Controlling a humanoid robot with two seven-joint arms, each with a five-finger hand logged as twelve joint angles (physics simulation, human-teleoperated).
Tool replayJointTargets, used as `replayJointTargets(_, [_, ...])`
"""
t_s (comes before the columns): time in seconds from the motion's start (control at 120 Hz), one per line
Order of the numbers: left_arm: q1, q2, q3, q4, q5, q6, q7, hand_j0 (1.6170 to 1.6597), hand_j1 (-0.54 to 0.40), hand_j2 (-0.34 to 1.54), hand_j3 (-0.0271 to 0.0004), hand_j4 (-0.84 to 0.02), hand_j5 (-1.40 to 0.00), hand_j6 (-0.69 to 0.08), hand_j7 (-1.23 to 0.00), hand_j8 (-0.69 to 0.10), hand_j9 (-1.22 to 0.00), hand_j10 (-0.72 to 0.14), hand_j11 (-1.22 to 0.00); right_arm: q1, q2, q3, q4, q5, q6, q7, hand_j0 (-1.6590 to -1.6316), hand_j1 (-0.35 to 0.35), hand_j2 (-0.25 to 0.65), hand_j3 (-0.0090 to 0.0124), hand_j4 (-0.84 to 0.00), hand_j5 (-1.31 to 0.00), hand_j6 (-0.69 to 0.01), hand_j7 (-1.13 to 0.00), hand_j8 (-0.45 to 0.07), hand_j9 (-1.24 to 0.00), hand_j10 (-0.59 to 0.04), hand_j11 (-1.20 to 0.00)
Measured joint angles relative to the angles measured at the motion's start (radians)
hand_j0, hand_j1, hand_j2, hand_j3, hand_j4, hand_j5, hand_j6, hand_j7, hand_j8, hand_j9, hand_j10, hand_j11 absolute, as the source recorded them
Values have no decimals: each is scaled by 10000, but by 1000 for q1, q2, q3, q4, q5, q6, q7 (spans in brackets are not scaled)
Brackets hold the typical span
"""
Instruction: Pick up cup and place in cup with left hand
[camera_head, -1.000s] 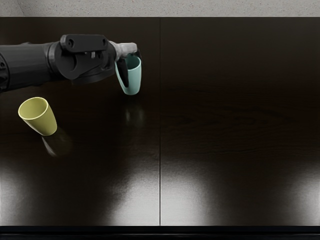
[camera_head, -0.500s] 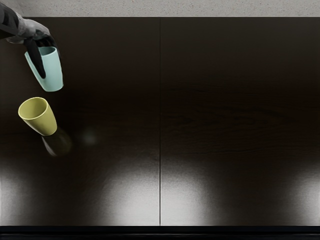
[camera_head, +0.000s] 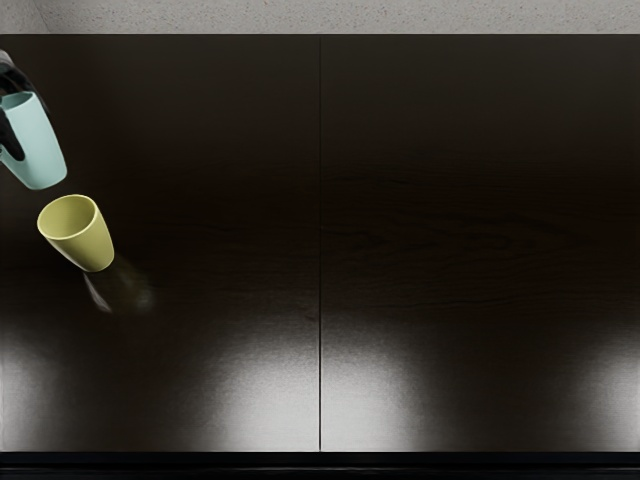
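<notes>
The left hand is reaching in over the far left of the table, and the picture's left edge is cutting off part of it. Its fingers are closing around the blue cup; one dark finger is running down the outer wall on the near side, and dark parts of the hand are showing behind the rim. The blue cup's wall is extending past the fingertips, its base pointing toward the near side and a little to the right. Whether that base is touching the table, I cannot tell.

The yellow cup is standing nearer than the fingers and to their right, its mouth facing up and its bare inner wall showing. The blue cup is sitting outside it, near its far rim, a narrow gap appearing between the two. The hand is hiding part of the blue cup's mouth, so its inside is showing only in part.

To the right of the fingers, a thin seam is dividing the dark tabletop. Beyond its far edge, a pale speckled surface is showing. Well to the near side of the fingers, light is reflecting off the table.
</notes>
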Motion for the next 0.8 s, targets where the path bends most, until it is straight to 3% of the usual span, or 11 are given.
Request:
replayJointTargets(0.117, [-17, 0, 2, -96, -4, 71, -1, 16538, -1269, 1014, 0, -4413, -7279, -2541, -7339, -2470, -7409, -4299, -7287, 0, 0, 0, 0, 0, 0, 0, -16581, -3330, -29, 0, -130, -172, -128, -172, -130, -172, -131, -172])
replayJointTargets(0.208, [-35, 8, 4, -144, -7, 97, -2, 16538, -1298, 1093, 0, -4399, -7347, -2525, -7428, -2409, -7500, -4247, -7346, 0, 0, 0, 0, 0, 0, 0, -16581, -3330, -29, 0, -130, -172, -129, -172, -130, -172, -131, -172])
replayJointTargets(0.292, [-88, 28, 18, -180, -17, 112, -4, 16537, -1343, 1120, 0, -4290, -7438, -2416, -7517, -2349, -7589, -4183, -7412, 0, 0, 0, 0, 0, 0, 0, -16581, -3330, -29, 0, -130, -172, -129, -172, -130, -172, -131, -172])
replayJointTargets(0.425, [-107, 29, 29, -256, -24, 185, -5, 16539, -1387, 1188, 0, -4280, -7416, -2400, -7499, -2321, -7625, -4138, -7441, 0, 0, 0, 0, 0, 0, 0, -16581, -3330, -29, 0, -130, -172, -129, -172, -130, -172, -131, -172])
replayJointTargets(0.592, [-115, 29, 27, -318, -26, 257, -6, 16539, -1400, 1186, 0, -4272, -7414, -2395, -7499, -2289, -7654, -4115, -7467, 0, 0, 0, 0, 0, 0, 0, -16581, -3330, -29, 0, -130, -172, -129, -172, -130, -172, -131, -172])
replayJointTargets(0.8, [-114, 22, 24, -338, -26, 285, -6, 16539, -1415, 1192, 0, -4248, -7337, -2400, -7471, -2282, -7651, -4100, -7471, 0, 0, 0, 0, 0, 0, 0, -16581, -3330, -29, 0, -130, -172, -129, -172, -130, -172, -131, -172])
